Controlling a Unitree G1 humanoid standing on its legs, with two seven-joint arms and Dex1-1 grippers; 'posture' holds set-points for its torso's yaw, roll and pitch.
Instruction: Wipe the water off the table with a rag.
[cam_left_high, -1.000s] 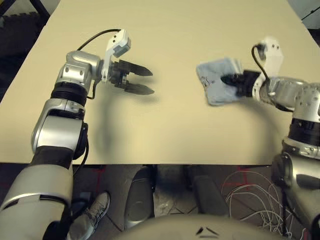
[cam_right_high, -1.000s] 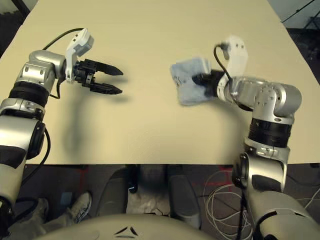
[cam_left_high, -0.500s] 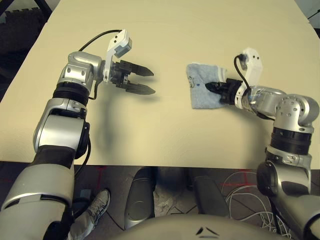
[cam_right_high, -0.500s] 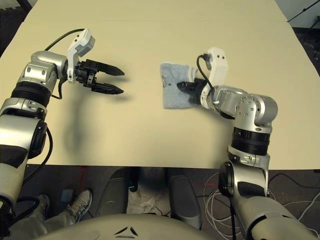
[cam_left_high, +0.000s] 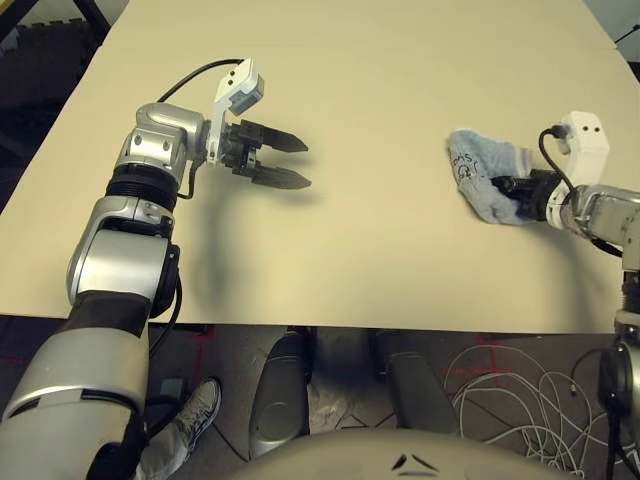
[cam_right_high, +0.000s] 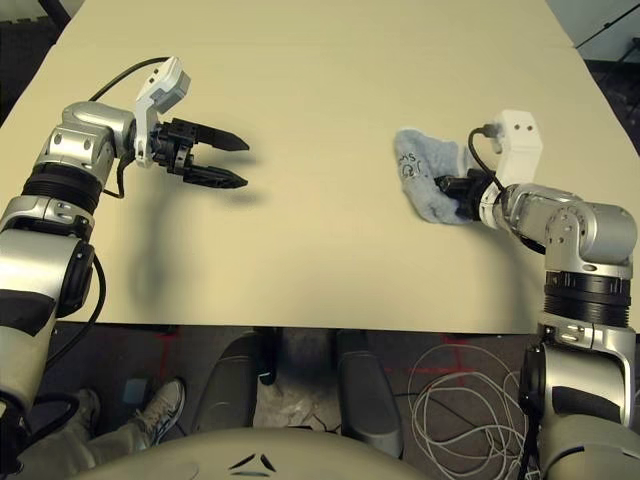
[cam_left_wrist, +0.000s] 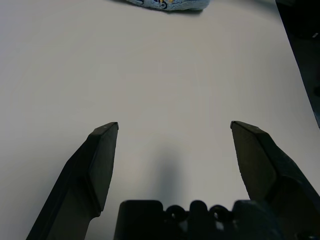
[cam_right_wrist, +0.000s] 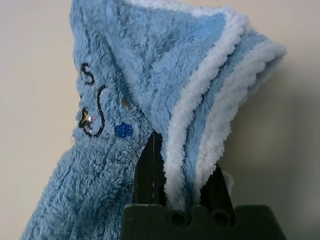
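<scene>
Right wrist view: right pincer (cam_right_wrist: 182, 187) clamps the rag's (cam_right_wrist: 150, 100) folded edge; left pincer (cam_left_high: 290, 163) gapes.

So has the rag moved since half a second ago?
Yes. The rag, gripped in the right hand, slid toward the table's right edge.

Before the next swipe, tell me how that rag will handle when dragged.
The rag is thick terry, folded and bunched in the right gripper, so it will likely flop and crumple rather than slide flat. It looks light; the smooth table should offer little resistance.
</scene>
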